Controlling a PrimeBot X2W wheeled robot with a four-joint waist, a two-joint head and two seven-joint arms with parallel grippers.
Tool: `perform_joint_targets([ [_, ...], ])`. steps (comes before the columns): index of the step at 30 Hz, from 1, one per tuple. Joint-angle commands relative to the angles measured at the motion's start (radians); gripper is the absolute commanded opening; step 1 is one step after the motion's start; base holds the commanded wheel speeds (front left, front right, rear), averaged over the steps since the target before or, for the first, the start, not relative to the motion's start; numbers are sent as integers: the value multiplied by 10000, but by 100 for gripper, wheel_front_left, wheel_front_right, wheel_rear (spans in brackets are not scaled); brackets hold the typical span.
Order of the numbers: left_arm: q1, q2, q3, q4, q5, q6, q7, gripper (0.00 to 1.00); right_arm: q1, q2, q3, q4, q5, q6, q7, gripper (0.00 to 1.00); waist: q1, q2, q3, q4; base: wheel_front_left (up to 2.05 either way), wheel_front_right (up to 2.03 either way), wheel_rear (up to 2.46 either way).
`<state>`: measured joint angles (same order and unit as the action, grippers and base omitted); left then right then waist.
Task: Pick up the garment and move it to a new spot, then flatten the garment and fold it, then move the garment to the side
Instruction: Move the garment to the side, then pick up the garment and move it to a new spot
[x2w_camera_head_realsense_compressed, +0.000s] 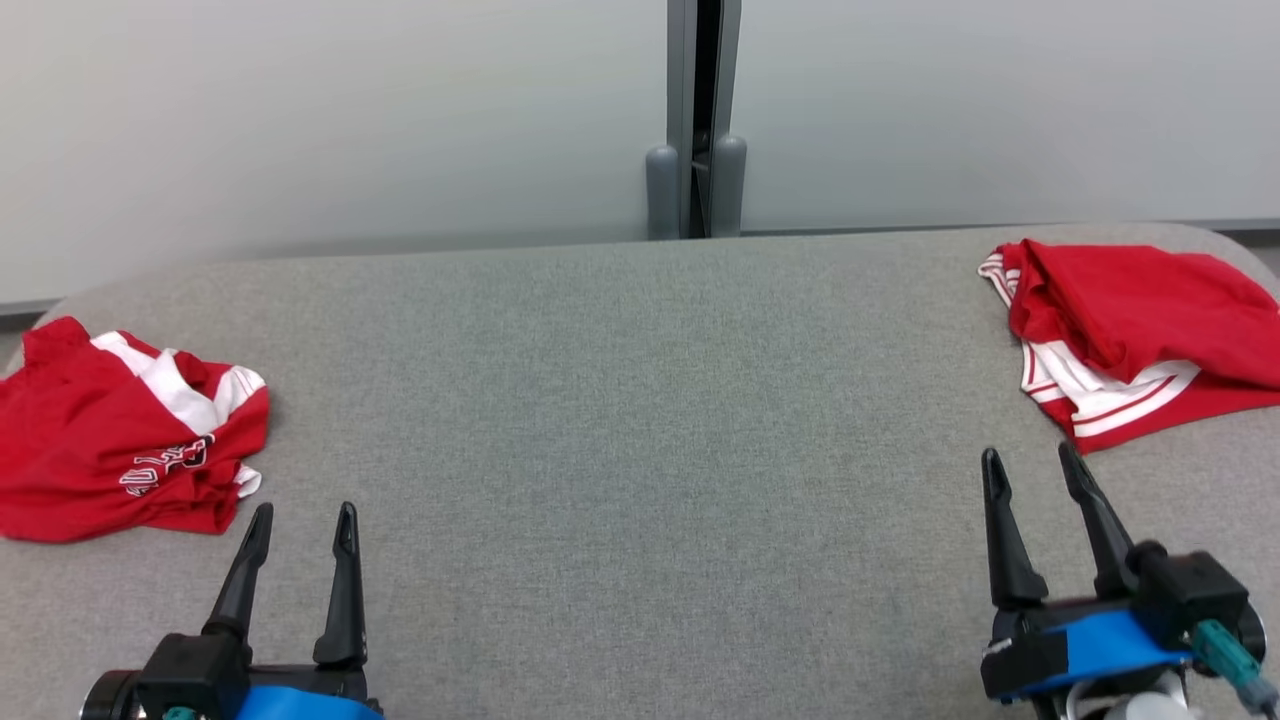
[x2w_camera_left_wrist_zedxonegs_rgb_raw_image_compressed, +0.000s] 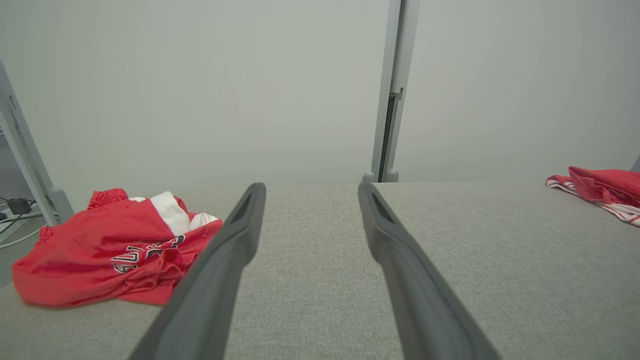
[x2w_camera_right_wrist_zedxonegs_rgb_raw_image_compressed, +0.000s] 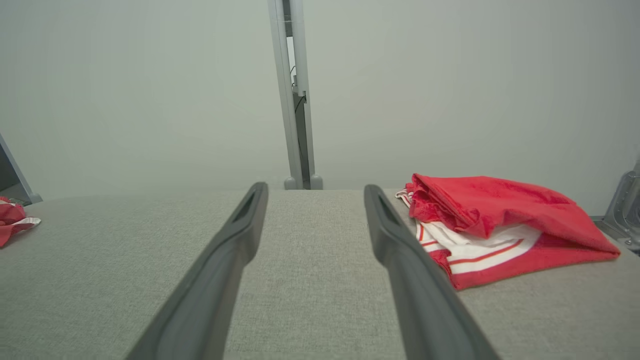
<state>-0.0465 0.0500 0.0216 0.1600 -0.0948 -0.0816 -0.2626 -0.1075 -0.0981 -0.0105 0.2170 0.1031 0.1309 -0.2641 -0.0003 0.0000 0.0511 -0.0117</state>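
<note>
Between two garments the grey bench (x2w_camera_head_realsense_compressed: 640, 400) offers wide open cloth. At its left edge lies the crumpled red garment (x2w_camera_head_realsense_compressed: 100, 450), its lettering unreadable. At the far right corner sits the folded red garment (x2w_camera_head_realsense_compressed: 1140, 320), cut off by the frame. Near the front, the left gripper (x2w_camera_head_realsense_compressed: 303, 515) and right gripper (x2w_camera_head_realsense_compressed: 1030, 455) hover with fingers spread, holding nothing.

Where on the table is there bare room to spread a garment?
The middle of the table is bare: between the left garment and the right garment, from the left gripper and right gripper to the wall. Both side edges are crowded.
</note>
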Motion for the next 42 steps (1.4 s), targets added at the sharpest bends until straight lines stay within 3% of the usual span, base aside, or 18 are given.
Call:
perform_joint_targets([
  [1,179,25,0,30,-29,35,-29,100,300,97,-58,-137,13,-4,3,100,3,0,-214,24,0,0,0],
  [17,432,23,-80,73,-103,75,-29,100,1125,400,-203,-461,-96,-4,3,100,3,0,-458,177,0,0,0],
  [24,351,24,-7,27,-53,90,-29,100,1066,430,-90,-421,-110,-4,3,100,3,0,-371,557,0,0,0],
  [32,40,24,138,-77,-66,150,-29,100,844,441,-64,-494,-146,-4,3,100,3,0,-15,1677,0,0,0],
  [42,-20,24,288,-139,-179,239,-29,100,650,349,19,-451,-221,-4,2,100,3,0,239,3583,0,0,0],
])
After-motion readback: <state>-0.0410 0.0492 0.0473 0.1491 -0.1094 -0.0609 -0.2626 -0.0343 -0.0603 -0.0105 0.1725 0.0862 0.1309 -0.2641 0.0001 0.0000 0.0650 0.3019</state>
